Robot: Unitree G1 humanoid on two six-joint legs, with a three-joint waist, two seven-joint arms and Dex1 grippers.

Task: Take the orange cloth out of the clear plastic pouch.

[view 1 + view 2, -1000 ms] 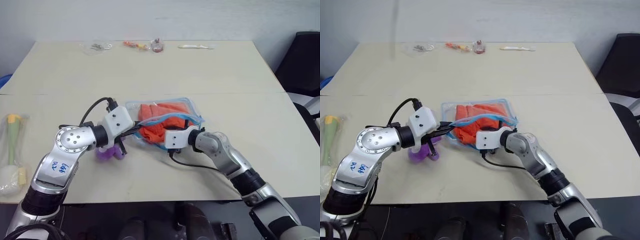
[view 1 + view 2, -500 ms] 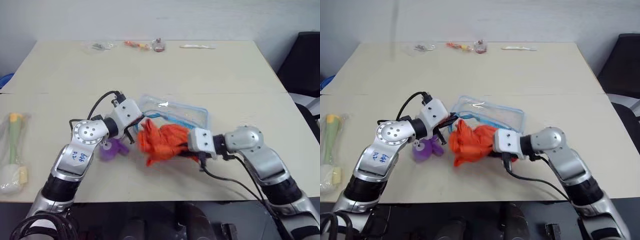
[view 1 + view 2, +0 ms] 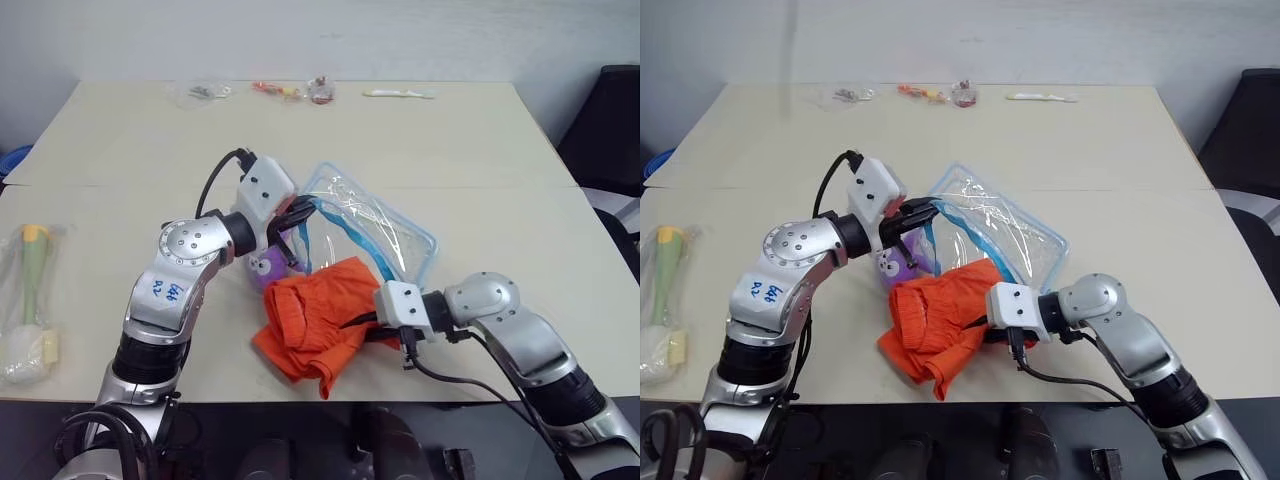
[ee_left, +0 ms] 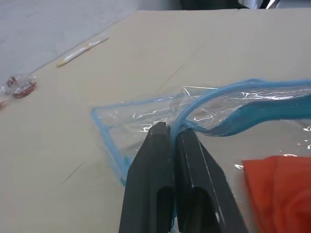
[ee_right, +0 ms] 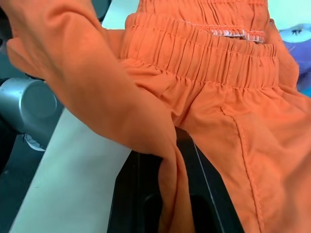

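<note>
Lying crumpled at the lower middle of the frame, the orange cloth (image 3: 318,330) was wholly outside the clear plastic pouch (image 3: 375,232), spread on the worktop (image 3: 480,160) near its front edge. Its right side was pinched by the right pincer (image 3: 362,320), whose black fingers were clenched on a fold of the fabric; in the right wrist view the cloth (image 5: 204,92) draped over those fingers and showed a gathered elastic band. Just above and right of the cloth, the pouch stood tilted, its blue-trimmed mouth lifted toward the centre of the frame. The left pincer (image 3: 303,208) was clamped on the blue trim at that raised edge, and the left wrist view showed its two fingers (image 4: 158,160) pressed together on the rim, with the pouch (image 4: 146,116) looking empty. A small purple plush toy (image 3: 270,268) sat just left of the cloth, below the left pincer, partly hidden by the arm. At the far left edge lay a clear wrapper holding a yellow-green stick (image 3: 30,270). Along the top of the frame were small items, possibly wrapped sweets (image 3: 275,90), and a pale stick (image 3: 395,93).
</note>
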